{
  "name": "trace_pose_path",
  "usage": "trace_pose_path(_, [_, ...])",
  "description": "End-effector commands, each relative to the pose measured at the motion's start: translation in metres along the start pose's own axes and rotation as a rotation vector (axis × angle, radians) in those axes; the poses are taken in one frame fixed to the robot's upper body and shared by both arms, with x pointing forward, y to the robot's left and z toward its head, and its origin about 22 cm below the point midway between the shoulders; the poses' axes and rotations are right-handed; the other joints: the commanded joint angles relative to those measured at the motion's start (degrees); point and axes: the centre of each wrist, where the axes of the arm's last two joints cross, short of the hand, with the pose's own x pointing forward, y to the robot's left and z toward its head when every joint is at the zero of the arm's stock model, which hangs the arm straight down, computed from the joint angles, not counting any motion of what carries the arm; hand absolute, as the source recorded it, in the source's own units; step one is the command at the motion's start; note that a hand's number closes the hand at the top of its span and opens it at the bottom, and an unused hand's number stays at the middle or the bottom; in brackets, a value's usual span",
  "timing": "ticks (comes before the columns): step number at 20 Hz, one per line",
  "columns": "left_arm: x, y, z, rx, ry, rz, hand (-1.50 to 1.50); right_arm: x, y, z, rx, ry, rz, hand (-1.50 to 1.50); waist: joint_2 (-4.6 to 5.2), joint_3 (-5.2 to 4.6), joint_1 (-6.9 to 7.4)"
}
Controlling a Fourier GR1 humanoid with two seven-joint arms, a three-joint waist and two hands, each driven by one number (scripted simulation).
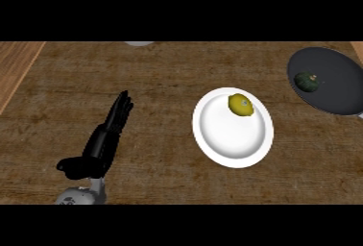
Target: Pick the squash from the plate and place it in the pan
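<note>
My left hand [106, 134] is lying over the brown counter [163, 77], fingers straight and together, holding nothing. The dark green squash [308, 80] is sitting in the black pan [339, 91] at upper right. A yellow fruit [241, 104] is resting on the white plate [230, 144].

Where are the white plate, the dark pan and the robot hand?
white plate [230, 139]: head view, bare middle.
dark pan [337, 84]: head view, bare inner floor.
left robot hand [106, 137]: head view, back of the straight fingers.
</note>
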Motion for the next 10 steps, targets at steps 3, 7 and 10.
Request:
trace_pose_path(3, [0.002,-0.004,-0.002,0.007,0.007,0.002,0.00,-0.011,-0.022,0.027,0.087,-0.054,-0.057,-1.50,-0.16,0.10,-0.03])
trace_pose_path(7, [-0.010,0.003,0.011,0.000,0.015,-0.009,0.00,-0.020,-0.022,0.038,0.090,-0.058,-0.017,-1.50,-0.34,0.00,-0.10])
trace_pose_path(10, [-0.005,-0.003,-0.001,0.003,0.016,0.013,0.00,-0.026,-0.023,0.045,0.114,-0.054,-0.017,-1.50,-0.54,-0.07,-0.95])
